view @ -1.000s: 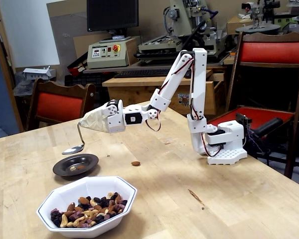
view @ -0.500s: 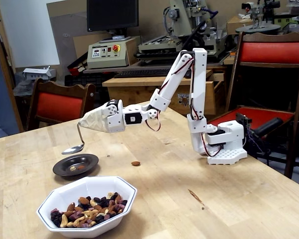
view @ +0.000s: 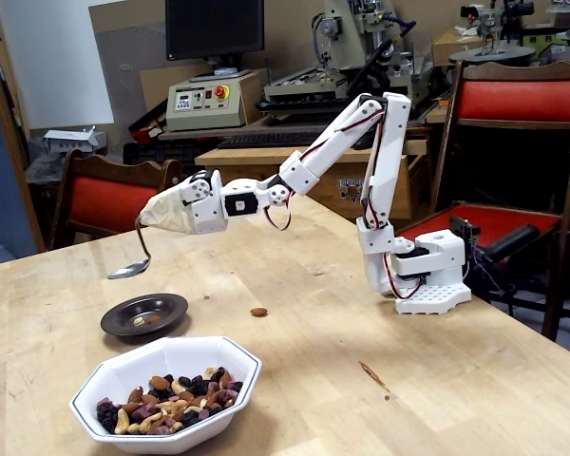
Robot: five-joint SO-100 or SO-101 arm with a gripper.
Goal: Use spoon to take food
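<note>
Gripper (view: 171, 211), jaws hidden under beige cloth so grip cannot be told, is holding spoon (view: 133, 264) level above small dark plate (view: 144, 314), presumably for tipping food there.

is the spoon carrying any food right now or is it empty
It looks empty: the spoon hangs in the air above the small dark plate, bowl near level, no pieces visible on it from this side angle.

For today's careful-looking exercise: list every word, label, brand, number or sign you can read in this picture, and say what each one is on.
No text here can be read.
Control box on the back bench: its small display, buttons and any labels are too blurred to read.
Dark mark on the wooden bench front: too small to tell.
White robot arm, spoon, white bowl and dark plate: no markings visible.
</note>
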